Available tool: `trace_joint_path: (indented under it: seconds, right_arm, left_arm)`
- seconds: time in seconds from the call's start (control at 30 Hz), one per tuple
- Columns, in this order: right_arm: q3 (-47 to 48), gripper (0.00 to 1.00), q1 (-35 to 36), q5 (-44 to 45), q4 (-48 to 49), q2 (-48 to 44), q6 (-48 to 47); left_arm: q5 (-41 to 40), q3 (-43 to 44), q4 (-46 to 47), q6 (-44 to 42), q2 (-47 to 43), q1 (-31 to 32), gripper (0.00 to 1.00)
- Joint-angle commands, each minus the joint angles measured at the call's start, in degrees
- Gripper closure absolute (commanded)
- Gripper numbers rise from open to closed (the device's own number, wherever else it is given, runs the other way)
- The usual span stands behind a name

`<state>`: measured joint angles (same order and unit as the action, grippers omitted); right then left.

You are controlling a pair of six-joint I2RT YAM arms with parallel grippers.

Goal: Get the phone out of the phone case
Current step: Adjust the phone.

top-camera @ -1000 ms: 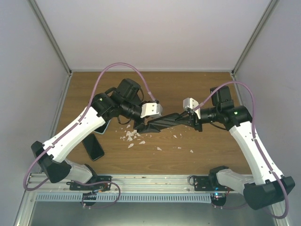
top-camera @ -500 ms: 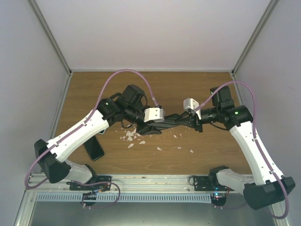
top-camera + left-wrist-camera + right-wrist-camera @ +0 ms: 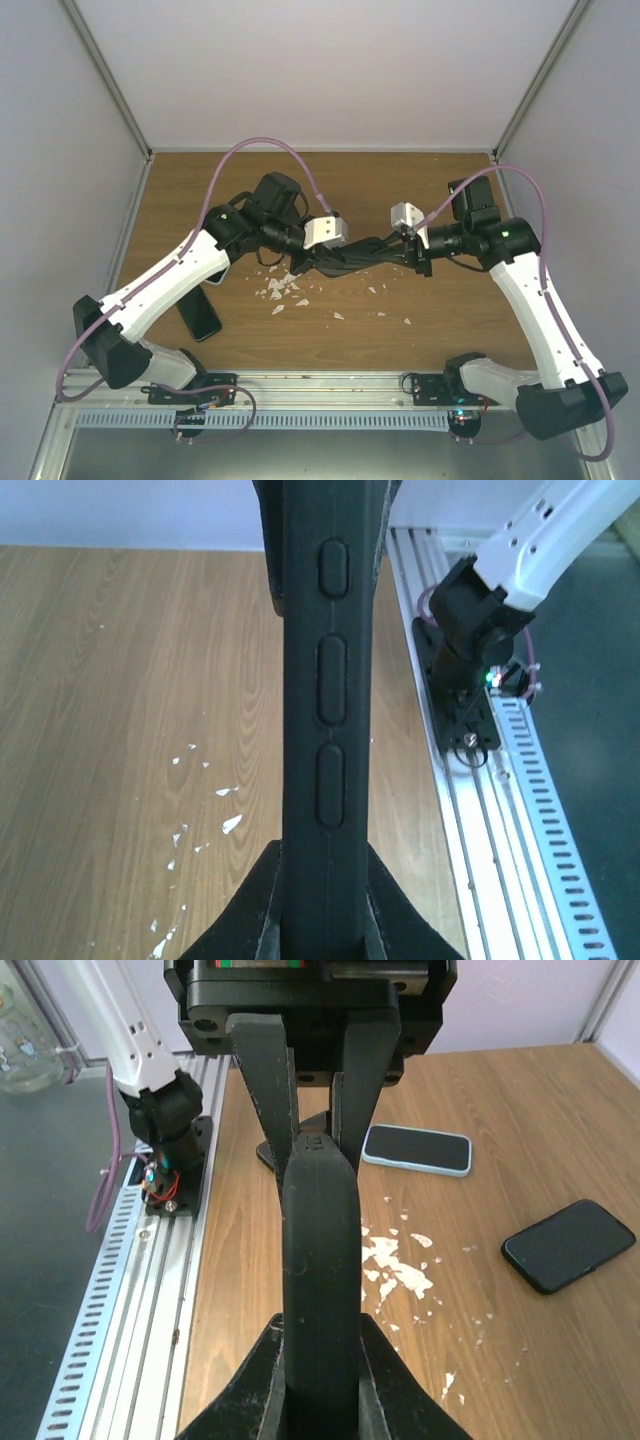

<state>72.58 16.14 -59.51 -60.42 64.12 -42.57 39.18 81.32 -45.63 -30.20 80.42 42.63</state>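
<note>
My left pincer (image 3: 325, 920) and right pincer (image 3: 320, 1385) are clamped on opposite ends of the black phone case (image 3: 355, 255), holding it in the air between them over the wooden table (image 3: 450, 190). Seen edge-on, I cannot make out whether a phone sits inside it. On the table lie white flakes (image 3: 283, 290), a black phone (image 3: 200, 315) and a blue-edged phone (image 3: 415, 1150).

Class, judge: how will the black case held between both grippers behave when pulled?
Probably flexible, though the phone case looks straight between the left gripper and right gripper. Likely light: it spans clear of the table, gripped only at its ends.
</note>
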Motion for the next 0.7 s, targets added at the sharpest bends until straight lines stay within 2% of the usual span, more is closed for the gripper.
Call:
trace_joint_path:
  seconds: [0.0,0.1,0.2,0.33,0.5,0.67]
  right_arm:
    - [4.7,0.81,-1.5,-6.2,8.0,1.2,6.5]
    - [4.8,0.47,-3.2,-9.0,14.1,1.3,13.5]
    - [1.1,0.3,-5.2,-10.5,26.7,-0.3,25.9]
    - [-3.6,0.22,-6.5,-11.0,43.7,-2.0,41.6]
    - [-5.9,0.19,-6.6,-10.3,58.8,-1.2,59.4]
    - [-13.1,0.18,-5.8,-7.0,75.3,-1.9,79.4]
  left_arm:
    - [12.1,1.1,7.7,7.6,0.3,-3.7,1.0]
    - [16.7,1.2,13.3,13.0,-0.5,-6.1,1.0]
    - [19.6,-0.4,20.4,19.1,-1.9,-8.0,1.0]
    - [21.2,-4.1,31.9,28.0,-4.1,-9.6,1.0]
    - [20.0,-8.2,43.2,38.7,-6.0,-10.3,1.0]
    - [17.9,-9.7,49.1,44.9,-7.0,-10.3,1.0]
